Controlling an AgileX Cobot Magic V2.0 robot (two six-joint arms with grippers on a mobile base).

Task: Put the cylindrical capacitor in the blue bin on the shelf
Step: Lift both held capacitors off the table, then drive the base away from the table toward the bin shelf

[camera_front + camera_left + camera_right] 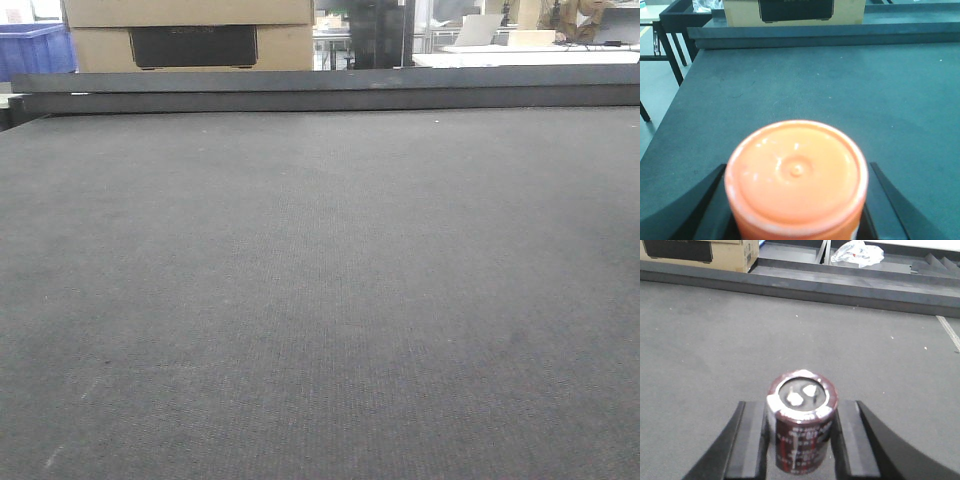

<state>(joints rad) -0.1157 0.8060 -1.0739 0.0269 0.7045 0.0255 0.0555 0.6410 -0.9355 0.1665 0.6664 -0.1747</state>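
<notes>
The cylindrical capacitor is dark brown with pale print and two silver terminals on its top face. It stands upright between the black pads of my right gripper, which is shut on its sides above the dark grey tabletop. My left gripper is shut on a round orange-topped container that fills the lower part of the left wrist view. Neither gripper shows in the front view. A blue bin is in view beyond the table.
A raised dark ledge runs along the table's far edge. Behind it sit a cardboard box and a blue plastic crate. A crumpled clear bag lies beyond the ledge. The table's left edge drops off.
</notes>
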